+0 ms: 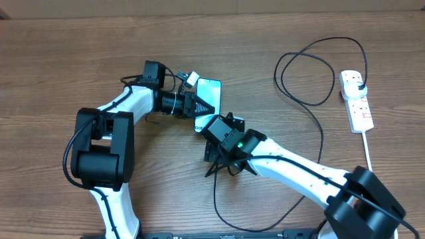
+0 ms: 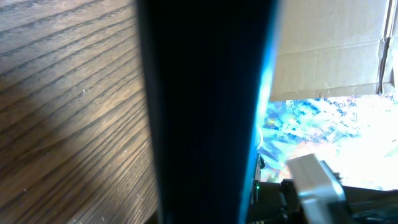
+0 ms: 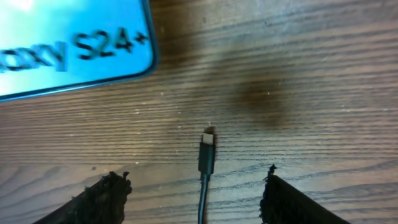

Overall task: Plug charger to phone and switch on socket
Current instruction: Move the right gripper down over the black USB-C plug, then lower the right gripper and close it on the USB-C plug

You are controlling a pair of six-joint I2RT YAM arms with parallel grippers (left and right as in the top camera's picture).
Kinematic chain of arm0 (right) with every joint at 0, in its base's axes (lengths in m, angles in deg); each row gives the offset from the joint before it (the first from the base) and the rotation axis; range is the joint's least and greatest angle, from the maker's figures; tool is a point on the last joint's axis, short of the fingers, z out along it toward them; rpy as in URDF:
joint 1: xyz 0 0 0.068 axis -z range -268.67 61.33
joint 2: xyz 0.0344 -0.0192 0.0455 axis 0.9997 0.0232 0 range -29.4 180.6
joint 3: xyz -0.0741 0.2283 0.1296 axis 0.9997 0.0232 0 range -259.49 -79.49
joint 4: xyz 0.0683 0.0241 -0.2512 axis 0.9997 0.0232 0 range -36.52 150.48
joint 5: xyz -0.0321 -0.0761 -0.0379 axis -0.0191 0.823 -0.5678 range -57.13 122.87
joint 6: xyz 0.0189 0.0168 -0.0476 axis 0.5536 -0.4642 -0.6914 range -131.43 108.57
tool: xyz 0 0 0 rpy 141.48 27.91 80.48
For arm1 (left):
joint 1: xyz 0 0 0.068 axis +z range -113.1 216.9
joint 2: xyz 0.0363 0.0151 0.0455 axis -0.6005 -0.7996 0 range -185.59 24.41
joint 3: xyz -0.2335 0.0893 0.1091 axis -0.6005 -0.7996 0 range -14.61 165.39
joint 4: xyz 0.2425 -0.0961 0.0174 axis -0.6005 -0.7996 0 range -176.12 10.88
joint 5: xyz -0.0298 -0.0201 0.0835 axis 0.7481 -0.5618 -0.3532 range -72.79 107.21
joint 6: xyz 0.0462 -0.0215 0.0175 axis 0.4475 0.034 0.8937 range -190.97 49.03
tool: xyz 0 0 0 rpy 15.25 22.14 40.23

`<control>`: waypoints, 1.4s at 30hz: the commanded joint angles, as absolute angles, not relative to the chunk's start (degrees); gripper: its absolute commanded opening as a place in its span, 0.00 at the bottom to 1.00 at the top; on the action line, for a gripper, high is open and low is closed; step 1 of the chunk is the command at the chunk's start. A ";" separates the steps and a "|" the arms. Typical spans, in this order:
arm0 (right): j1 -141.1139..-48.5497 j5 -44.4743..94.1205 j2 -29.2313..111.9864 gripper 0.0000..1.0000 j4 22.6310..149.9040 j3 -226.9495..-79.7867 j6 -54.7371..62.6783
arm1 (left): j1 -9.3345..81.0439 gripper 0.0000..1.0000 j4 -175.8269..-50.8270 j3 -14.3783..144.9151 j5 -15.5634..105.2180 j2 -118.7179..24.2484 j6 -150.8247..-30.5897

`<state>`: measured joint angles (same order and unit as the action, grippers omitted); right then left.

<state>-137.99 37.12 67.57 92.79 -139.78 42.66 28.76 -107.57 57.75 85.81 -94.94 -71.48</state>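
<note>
so the right gripper has its fingers spread wide, the tip of the charger lying loose on the wooden table between them, near the Galaxy S24+ phone; left gripper is pinched closed over the phone

Your table is evenly, softly lit. Close to your left gripper, the phone glares white and blurs; a dim shadow lies ahead of your right gripper.

Black charger tip flat on the wooden table within the wide-spread hand, seemingly just short of the phone.
</note>
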 commanded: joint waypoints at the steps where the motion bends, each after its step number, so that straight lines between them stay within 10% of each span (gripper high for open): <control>1: -138.56 36.18 69.91 0.75 92.49 -139.33 44.25 | 28.63 0.04 -107.31 57.77 88.63 -92.69 -71.86; 13: -138.60 35.30 72.97 0.80 90.58 -139.33 44.32 | 28.63 0.04 -107.31 57.77 88.58 -92.69 -71.86; 24: -139.50 34.71 72.97 0.52 90.63 -139.33 44.34 | 28.63 0.04 -107.31 57.77 88.61 -92.69 -71.86; 42: -141.81 36.86 73.63 0.41 92.53 -138.30 51.42 | 28.63 0.04 -107.31 57.75 88.65 -92.69 -71.90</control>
